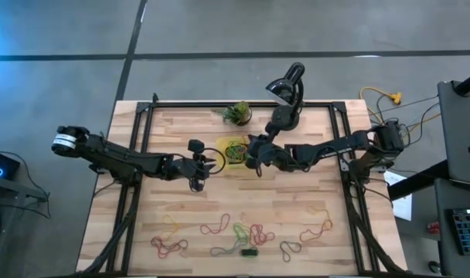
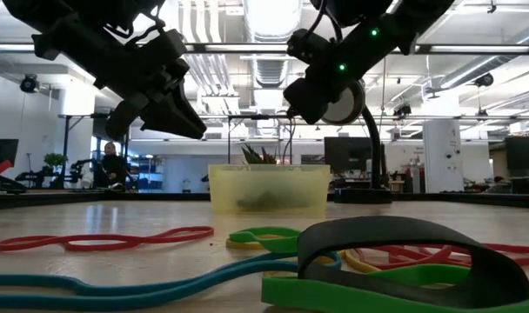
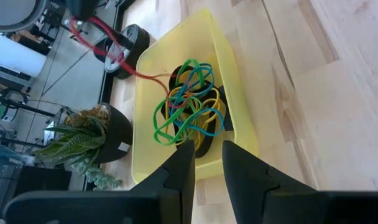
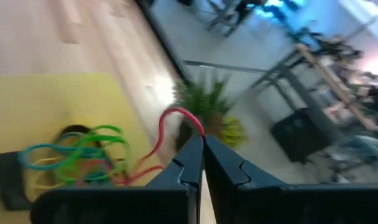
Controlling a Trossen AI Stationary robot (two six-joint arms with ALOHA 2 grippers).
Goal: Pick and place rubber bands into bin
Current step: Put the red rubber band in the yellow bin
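Observation:
The translucent-yellow bin (image 1: 236, 164) (image 3: 239, 93) sits at the table's middle and holds a tangle of green, blue, yellow and red rubber bands (image 3: 189, 106) over a dark one. Several more bands (image 1: 219, 230) (image 2: 108, 240) lie spread along the near edge. My right gripper (image 1: 251, 151) (image 4: 201, 146) hovers over the bin, shut on a red rubber band (image 4: 176, 115). My left gripper (image 1: 206, 164) (image 3: 207, 158) floats just left of the bin, open and holding nothing, pointing at the bin's wall. My right gripper pinches the red rubber band at the top of its loop (image 4: 196, 132) between its two fingertips. A short arc stands out past the fingers. The rest (image 3: 117, 56) runs down from the gripper, and its lower end (image 4: 142, 169) lies among the bands in the bin.
A small potted plant (image 1: 236, 113) (image 3: 83, 140) stands just beyond the bin. A black stand with a round base (image 1: 283, 116) (image 3: 130, 43) rises at the far edge. Black frame rails (image 1: 134, 147) run along the table's left, right and far sides.

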